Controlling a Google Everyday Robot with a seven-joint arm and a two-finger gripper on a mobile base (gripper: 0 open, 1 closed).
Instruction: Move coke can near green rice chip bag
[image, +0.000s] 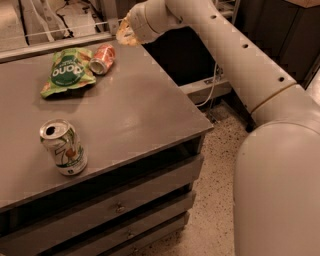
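The coke can (102, 58) lies on its side at the far part of the grey table (145, 110), its open end facing me. It touches the right edge of the green rice chip bag (67, 72), which lies flat to its left. My gripper (125, 32) hangs in the air above the table's far edge, up and to the right of the can. It is partly open, empty and clear of the can.
A white-and-green can (64, 147) stands upright near the table's front left. The table has drawers (117, 207) below its front edge. A speckled floor (215, 190) lies to the right. My arm (240, 65) reaches over the table's right side.
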